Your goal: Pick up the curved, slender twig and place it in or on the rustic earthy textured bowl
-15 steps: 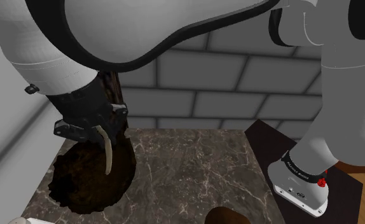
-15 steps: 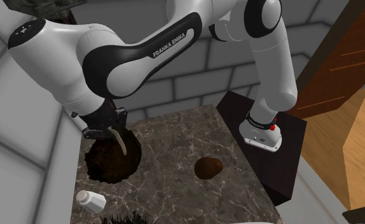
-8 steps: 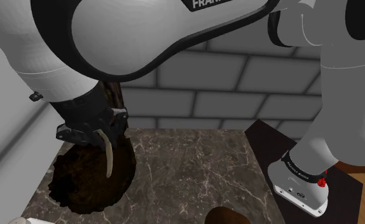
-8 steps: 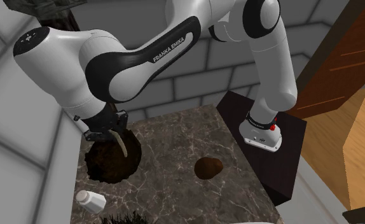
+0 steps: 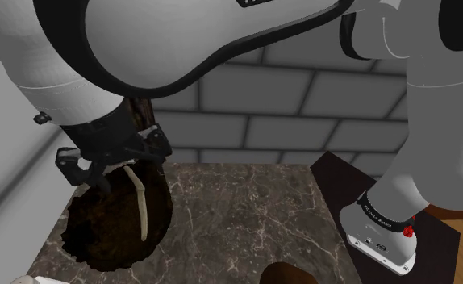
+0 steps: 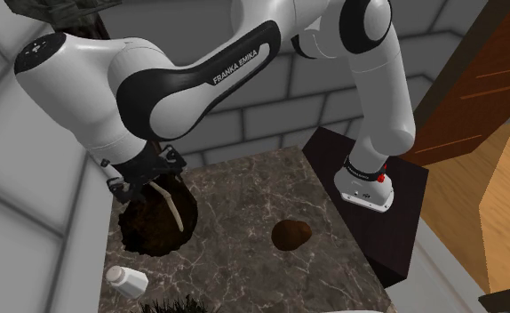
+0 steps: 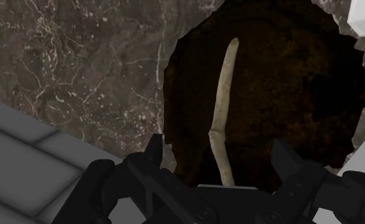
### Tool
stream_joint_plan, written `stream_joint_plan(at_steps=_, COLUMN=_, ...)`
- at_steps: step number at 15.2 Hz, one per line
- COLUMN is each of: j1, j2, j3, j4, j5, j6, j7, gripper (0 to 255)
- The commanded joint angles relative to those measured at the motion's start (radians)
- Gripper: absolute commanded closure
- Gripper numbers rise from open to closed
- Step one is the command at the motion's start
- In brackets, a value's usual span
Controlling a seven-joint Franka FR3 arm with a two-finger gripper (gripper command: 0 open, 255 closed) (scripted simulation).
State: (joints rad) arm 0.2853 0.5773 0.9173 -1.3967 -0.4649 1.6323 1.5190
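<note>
A pale, slender, slightly curved twig (image 5: 142, 206) hangs nearly upright over a dark brown, rough-rimmed bowl (image 5: 93, 238) on the marble tabletop. My gripper (image 5: 114, 165) is directly above the bowl, open, with its fingers spread to either side of the twig's upper end. In the wrist view the twig (image 7: 220, 121) runs from between the fingers (image 7: 154, 153) out across the bowl's dark inside (image 7: 289, 83), and neither finger touches it. In the second exterior view the twig (image 6: 170, 204) slants over the bowl (image 6: 145, 233) under the gripper (image 6: 143, 174).
A brown rounded object (image 6: 290, 234) lies on the dark marble top, toward my stand (image 6: 382, 227). A white bottle (image 6: 127, 281) lies near the bowl at the table's edge. A grey brick wall (image 5: 302, 105) stands close behind the bowl.
The fingers were shut on the twig's top and have now spread apart. The twig has slipped a little lower over the bowl. The hand stays above the bowl.
</note>
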Motion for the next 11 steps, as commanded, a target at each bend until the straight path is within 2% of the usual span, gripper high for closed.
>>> stream_joint_plan(at_steps=1, j1=0.024, j2=0.004, j3=-0.001, j4=0.065, j5=0.001, j6=-0.056, j7=-0.006, gripper=0)
stream_joint_plan(at_steps=3, j1=0.057, j2=0.015, j3=-0.005, j4=0.149, j5=-0.003, j6=-0.122, j7=-0.014, gripper=0)
stream_joint_plan(at_steps=11, j1=0.057, j2=0.015, j3=-0.005, j4=0.149, j5=-0.003, j6=-0.122, j7=-0.014, gripper=0)
